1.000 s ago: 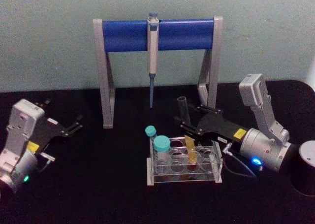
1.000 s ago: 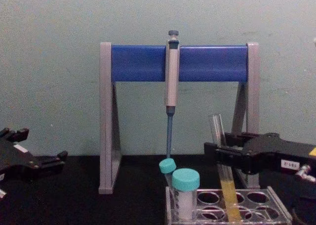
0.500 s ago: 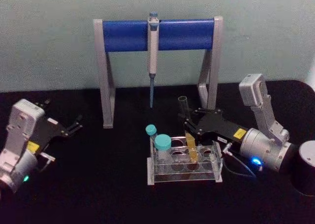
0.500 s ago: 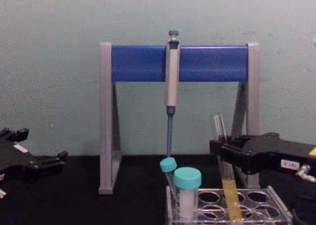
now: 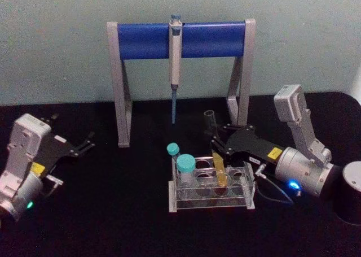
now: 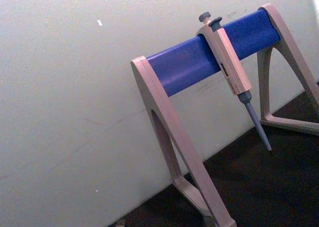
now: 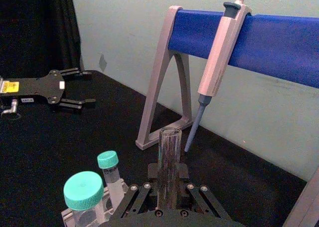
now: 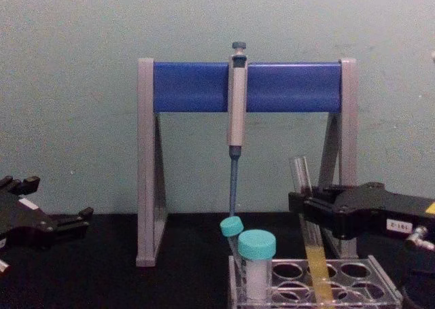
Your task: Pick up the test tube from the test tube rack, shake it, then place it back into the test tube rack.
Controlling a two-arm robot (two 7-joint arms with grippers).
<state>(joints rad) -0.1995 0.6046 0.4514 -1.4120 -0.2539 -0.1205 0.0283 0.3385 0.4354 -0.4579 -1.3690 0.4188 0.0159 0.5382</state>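
Right gripper point(image 5: 214, 145) stayed put, jaws pinched on the tube point(image 5: 218, 173), its bottom down in the rack point(image 5: 210, 205). Pull along its tilt so you don't snag; left gripper point(image 5: 87, 143) idles far left, fingers spread

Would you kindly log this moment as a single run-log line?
right gripper: shut on long clear glass test tube | tube: seated in clear-grey plastic rack | left gripper: open, parked at left

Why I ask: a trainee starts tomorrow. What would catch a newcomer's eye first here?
The tall stand with its blue bar at the back, a pipette hanging from it, dominates. In front, the right gripper holds a glass tube of yellow liquid standing in the clear rack, beside two teal-capped tubes. The left gripper sits open at far left.
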